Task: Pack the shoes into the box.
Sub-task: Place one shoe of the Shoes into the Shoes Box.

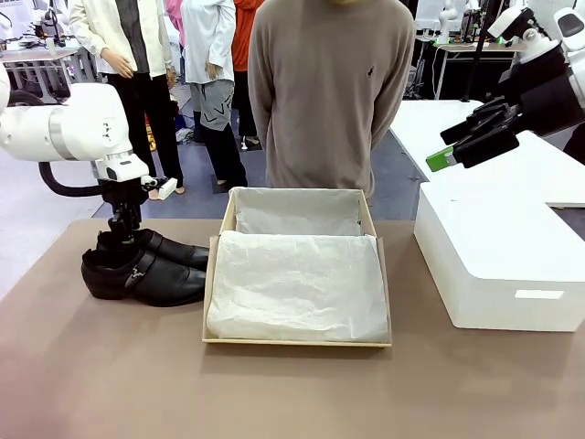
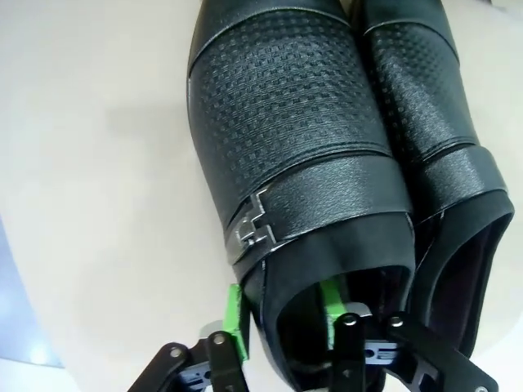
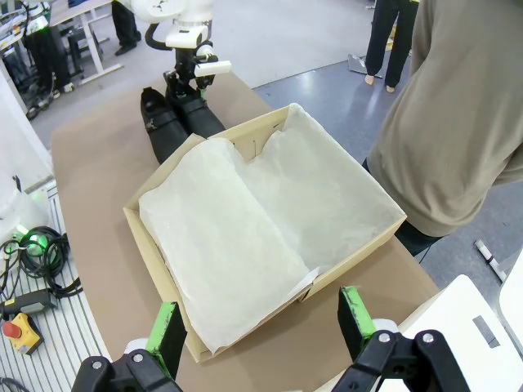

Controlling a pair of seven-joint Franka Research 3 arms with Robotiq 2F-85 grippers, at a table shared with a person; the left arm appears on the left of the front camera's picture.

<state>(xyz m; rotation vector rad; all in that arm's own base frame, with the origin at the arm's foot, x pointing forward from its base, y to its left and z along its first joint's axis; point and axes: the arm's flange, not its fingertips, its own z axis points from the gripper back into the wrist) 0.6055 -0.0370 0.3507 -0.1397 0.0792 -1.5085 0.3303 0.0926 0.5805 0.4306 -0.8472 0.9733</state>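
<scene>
Your left gripper [image 2: 283, 305] straddles the collar of one shiny black leather loafer [image 2: 286, 122] near the brown table's [image 1: 274, 393] left edge, for lifting into the tissue-lined tan cardboard box [image 1: 212, 274]; clamped or not, cannot tell; right gripper [image 3: 261, 314] spread, empty.

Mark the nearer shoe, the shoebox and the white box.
nearer shoe [image 1: 172, 284], front view, toe upper.
shoebox [image 3: 359, 260], right wrist view, outer cardboard wall.
white box [image 1: 484, 238], front view, top face.
</scene>
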